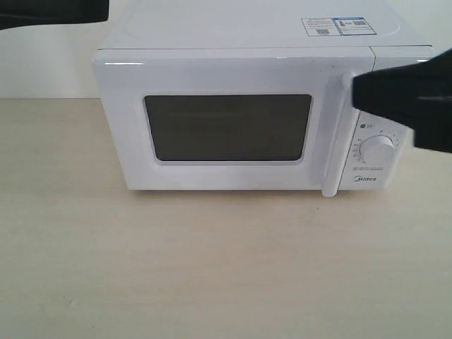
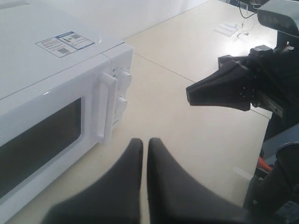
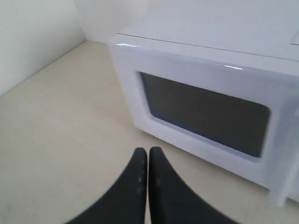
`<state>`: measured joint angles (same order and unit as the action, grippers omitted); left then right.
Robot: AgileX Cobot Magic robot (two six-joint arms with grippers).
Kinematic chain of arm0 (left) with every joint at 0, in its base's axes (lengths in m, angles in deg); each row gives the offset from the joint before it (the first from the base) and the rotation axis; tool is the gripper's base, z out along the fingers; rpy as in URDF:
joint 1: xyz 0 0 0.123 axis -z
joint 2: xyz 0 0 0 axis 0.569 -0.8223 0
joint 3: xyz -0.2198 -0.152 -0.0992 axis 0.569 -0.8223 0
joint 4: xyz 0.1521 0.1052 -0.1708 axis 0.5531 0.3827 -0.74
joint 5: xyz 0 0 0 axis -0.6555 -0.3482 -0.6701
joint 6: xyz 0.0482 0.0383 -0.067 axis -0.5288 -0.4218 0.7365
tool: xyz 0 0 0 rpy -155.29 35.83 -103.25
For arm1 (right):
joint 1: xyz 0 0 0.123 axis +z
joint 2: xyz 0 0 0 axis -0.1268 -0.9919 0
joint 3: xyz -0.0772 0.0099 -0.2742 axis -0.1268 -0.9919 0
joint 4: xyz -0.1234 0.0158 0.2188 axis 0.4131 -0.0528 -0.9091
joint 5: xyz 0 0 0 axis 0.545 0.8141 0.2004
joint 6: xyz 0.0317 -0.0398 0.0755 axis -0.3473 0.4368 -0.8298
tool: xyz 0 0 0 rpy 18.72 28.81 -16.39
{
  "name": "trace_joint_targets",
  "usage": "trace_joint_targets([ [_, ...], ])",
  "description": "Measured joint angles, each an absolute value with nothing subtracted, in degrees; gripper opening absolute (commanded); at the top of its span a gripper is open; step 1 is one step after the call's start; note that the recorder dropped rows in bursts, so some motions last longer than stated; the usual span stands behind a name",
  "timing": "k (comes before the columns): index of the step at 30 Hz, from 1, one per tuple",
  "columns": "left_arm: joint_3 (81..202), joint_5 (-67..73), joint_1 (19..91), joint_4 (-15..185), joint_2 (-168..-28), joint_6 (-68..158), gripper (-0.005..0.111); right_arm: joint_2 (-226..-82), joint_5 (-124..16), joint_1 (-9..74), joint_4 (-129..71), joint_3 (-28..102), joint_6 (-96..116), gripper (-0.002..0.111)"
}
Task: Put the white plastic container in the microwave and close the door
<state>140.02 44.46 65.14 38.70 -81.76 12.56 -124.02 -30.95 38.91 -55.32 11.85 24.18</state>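
Note:
The white microwave (image 1: 247,32) stands at the back of the table with its door (image 1: 127,127) shut flat; the dark window (image 1: 227,127) shows nothing inside. The long white handle (image 1: 333,162) runs down the door's right side. The white plastic container is out of view in all frames. My right gripper (image 1: 357,90) hovers shut and empty in front of the handle's top, by the dials (image 1: 378,150). My left gripper (image 1: 104,10) is high at the upper left, above the microwave's left corner. Both wrist views show shut, empty fingertips (image 2: 135,144) (image 3: 140,154) over bare table.
The pale wooden table (image 1: 212,268) stretches in front of the microwave. A white wall stands behind it. In the left wrist view the right arm (image 2: 261,79) hangs over the table beside the microwave's handle (image 2: 105,109), with cables and small items (image 2: 233,28) far off.

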Motion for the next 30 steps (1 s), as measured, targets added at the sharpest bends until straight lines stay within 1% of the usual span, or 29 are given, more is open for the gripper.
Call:
trace_joint_targets([
  [4,140.0,44.5,65.1,38.7,-81.8,12.6,0.004,-116.6,-32.4,28.9,-54.9,6.3,24.2,0.001],
  [9,140.0,44.5,65.1,38.7,-81.8,12.6,0.004,-103.2,-42.3,15.7,-54.9,-3.1,24.2,0.001],
  [13,140.0,44.5,65.1,38.7,-81.8,12.6,0.004,-95.5,-48.7,8.0,-55.0,-10.7,24.1,0.001],
  [16,140.0,44.5,65.1,38.7,-81.8,12.6,0.004,-91.5,-50.5,4.9,-55.1,-15.2,24.0,0.001],
  [24,140.0,44.5,65.1,38.7,-81.8,12.6,0.004,-83.6,-54.9,3.9,-55.3,-26.5,19.7,0.001],
  [30,140.0,44.5,65.1,38.7,-81.8,12.6,0.004,-83.1,-56.0,3.9,-55.7,-27.4,17.5,0.001],
])
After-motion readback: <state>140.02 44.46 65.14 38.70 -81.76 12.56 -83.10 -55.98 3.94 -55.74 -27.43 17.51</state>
